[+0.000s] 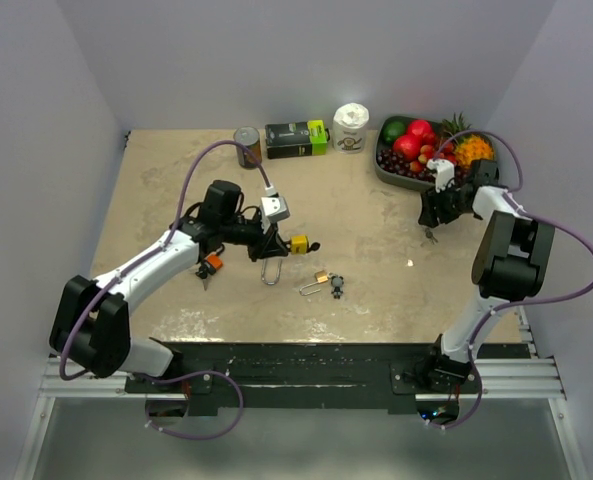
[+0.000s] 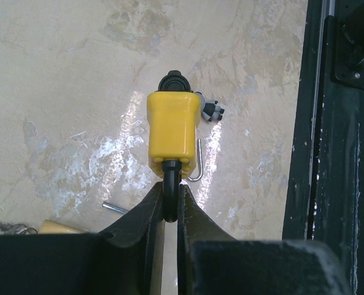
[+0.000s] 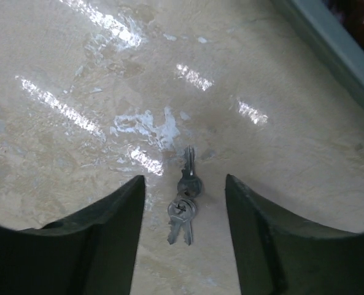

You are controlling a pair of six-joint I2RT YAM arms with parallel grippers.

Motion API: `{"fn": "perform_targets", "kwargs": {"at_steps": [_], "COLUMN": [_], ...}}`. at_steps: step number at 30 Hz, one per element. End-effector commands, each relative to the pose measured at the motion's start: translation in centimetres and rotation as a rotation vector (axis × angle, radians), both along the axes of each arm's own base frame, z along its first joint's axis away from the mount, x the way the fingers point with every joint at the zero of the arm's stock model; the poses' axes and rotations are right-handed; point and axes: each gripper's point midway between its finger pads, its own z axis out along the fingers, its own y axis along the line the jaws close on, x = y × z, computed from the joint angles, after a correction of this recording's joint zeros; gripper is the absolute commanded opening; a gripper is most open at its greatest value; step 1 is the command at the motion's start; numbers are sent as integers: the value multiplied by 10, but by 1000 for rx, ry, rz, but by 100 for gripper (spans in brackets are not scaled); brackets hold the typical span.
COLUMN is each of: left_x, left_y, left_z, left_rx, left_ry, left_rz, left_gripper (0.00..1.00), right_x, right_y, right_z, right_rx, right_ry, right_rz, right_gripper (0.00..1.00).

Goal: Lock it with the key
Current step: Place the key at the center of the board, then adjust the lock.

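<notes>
My left gripper (image 1: 276,243) (image 2: 171,190) is shut on the black shackle of a yellow padlock (image 1: 299,243) (image 2: 172,132), holding it above the table. A black key head (image 2: 173,80) sticks out of the padlock's far end. At the right, near the fruit bowl, my right gripper (image 1: 432,215) (image 3: 185,179) hangs open just above the table. A small bunch of silver keys (image 3: 186,203) (image 1: 431,236) lies flat between its fingers, touching neither of them.
A small brass padlock (image 1: 321,277) with a small dark charm (image 1: 336,287) lies mid-table, a loose silver shackle (image 1: 271,272) beside it. An orange lock (image 1: 211,263) sits under the left arm. A can (image 1: 247,145), a box (image 1: 297,138), a white roll (image 1: 351,128) and a fruit bowl (image 1: 384,172) line the back.
</notes>
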Motion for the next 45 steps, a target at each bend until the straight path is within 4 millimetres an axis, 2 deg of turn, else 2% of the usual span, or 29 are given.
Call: {"fn": "perform_targets", "kwargs": {"at_steps": [1,2,5,7,8,9,10,11,12,13,14,15,16,17,18,20,24,33,37,45], "left_x": [12,11,3,-2,-9,-13,-14,-18,-23,-23,-23,-30,-30,-32,-40,-39,-33,-43,-46,-51], "left_y": [-10,-12,-17,-19,-21,-22,-23,-26,-25,-26,-29,-26,-27,-29,-26,-27,-30,-37,-39,-40], "left_z": [23,27,38,51,56,61,62,72,61,60,74,60,61,72,66,69,73,79,80,79], "left_rx": [-58,-69,-110,-151,-178,-198,-198,-221,-202,-197,-220,-194,-200,-228,-219,-224,-225,-238,-239,-235], "left_ry": [-40,-38,-42,-74,-73,-83,-112,-128,-65,-101,-117,-16,-58,-80,-26,-63,-84,-84,-78,-94], "left_rz": [-16,-29,-78,-116,-152,-181,-213,-269,-293,-337,-383,-400,-446,-485,-502,-520,-506,-521,-510,-507], "left_gripper": [0,0,0,0,0,0,0,0,0,0,0,0,0,0,0,0,0,0,0,0], "right_x": [12,10,-5,-24,-30,-43,-53,-62,-72,-82,-97,-105,-117,-128,-135,-150,-170,-189,-195,-201], "right_y": [13,17,46,77,87,110,123,136,155,167,188,196,205,216,222,237,255,277,285,297], "right_z": [50,57,88,110,117,121,125,137,140,140,148,150,149,157,159,157,164,176,182,191], "right_rx": [42,49,122,174,161,174,192,187,205,229,234,240,250,239,234,239,249,277,296,323], "right_ry": [-122,-137,-198,-231,-262,-252,-264,-301,-308,-304,-329,-338,-343,-391,-411,-432,-459,-487,-494,-494], "right_rz": [53,74,201,312,378,453,507,557,613,646,722,757,796,863,898,973,1061,1124,1135,1153], "right_gripper": [63,67,72,75,83,86,92,99,99,99,99,99,99,99,99,99,96,84,69,52]}}
